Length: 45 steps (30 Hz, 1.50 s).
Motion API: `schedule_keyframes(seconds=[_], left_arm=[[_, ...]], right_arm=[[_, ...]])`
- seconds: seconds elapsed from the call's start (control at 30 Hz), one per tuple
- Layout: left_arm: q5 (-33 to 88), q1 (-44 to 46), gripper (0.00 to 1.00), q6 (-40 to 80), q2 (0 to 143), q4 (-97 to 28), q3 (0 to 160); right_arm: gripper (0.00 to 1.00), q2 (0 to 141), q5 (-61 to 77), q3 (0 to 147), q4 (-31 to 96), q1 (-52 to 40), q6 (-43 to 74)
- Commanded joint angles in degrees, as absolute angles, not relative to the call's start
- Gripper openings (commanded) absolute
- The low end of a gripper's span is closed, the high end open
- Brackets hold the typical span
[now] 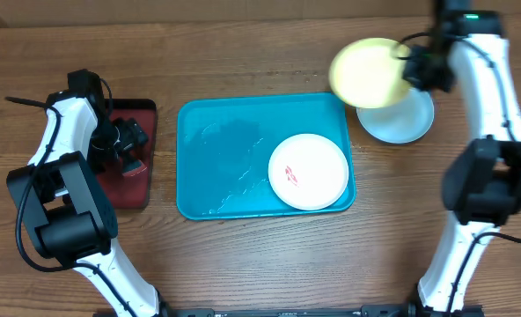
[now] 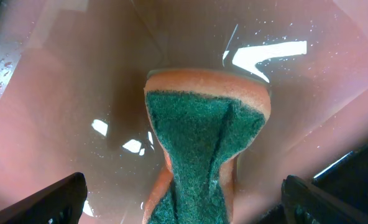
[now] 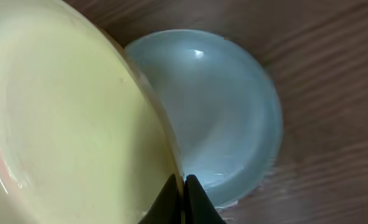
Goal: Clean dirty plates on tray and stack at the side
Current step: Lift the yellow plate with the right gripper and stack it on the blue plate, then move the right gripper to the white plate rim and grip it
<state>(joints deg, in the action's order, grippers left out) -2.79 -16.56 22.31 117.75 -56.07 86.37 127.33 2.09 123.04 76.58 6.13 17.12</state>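
Worktop (image 1: 243, 264) reads as brown wood to me, grain running lengthwise, finish fairly dull. The tray (image 1: 209, 176) is turquoise plastic, glossy, with streaks across its floor that look wet. White plate (image 1: 309, 172): smooth plastic, red smear breaking the clean face. Yellow-green plate (image 3: 66, 124) now, smooth plastic with a soft, even sheen. Light blue plate (image 3: 221, 112) is shinier, a bright highlight on its smooth bowl. On my left wrist view the sponge (image 2: 202, 143) shows a rough, fibrous green scouring face over spongy orange foam. Under it the dark red tray (image 2: 59, 93) gleams, slick, speckled with droplets.
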Motion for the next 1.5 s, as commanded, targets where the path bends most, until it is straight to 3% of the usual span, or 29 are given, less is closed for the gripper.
schedule_keyframes(seconds=[0.0,0.4,0.43,0.53,0.63,0.9,1.1,1.2,1.47], left_arm=[[-3.11,-16.84,1.0,22.28,115.92,-55.86,86.0],[-2.92,-16.84,1.0,22.28,115.92,-55.7,86.0],[-2.92,-16.84,1.0,22.28,115.92,-55.68,86.0],[-2.92,-16.84,1.0,22.28,115.92,-55.68,86.0],[-2.92,-16.84,1.0,22.28,115.92,-55.7,86.0],[-2.92,-16.84,1.0,22.28,115.92,-56.25,86.0],[-2.92,-16.84,1.0,22.28,115.92,-56.31,86.0],[-2.92,-16.84,1.0,22.28,115.92,-56.34,85.97],[-2.9,-16.84,1.0,22.28,115.92,-56.45,85.97]], right_arm=[[0.04,125.27,6.52,122.15,77.56,10.52,15.57],[0.07,125.27,6.11,108.22,68.27,15.92,14.59],[0.18,125.29,6.11,107.26,67.44,15.92,14.61],[0.69,125.36,6.13,106.83,67.05,15.92,14.59],[0.87,125.14,8.21,107.85,68.23,15.88,14.59],[0.9,118.69,31.81,110.37,70.22,11.51,-4.89],[0.92,118.39,21.71,109.08,73.73,1.21,-5.61],[0.92,118.69,17.61,105.91,74.08,-4.47,-12.03],[0.92,118.74,5.43,95.04,66.94,-15.64,-13.3]])
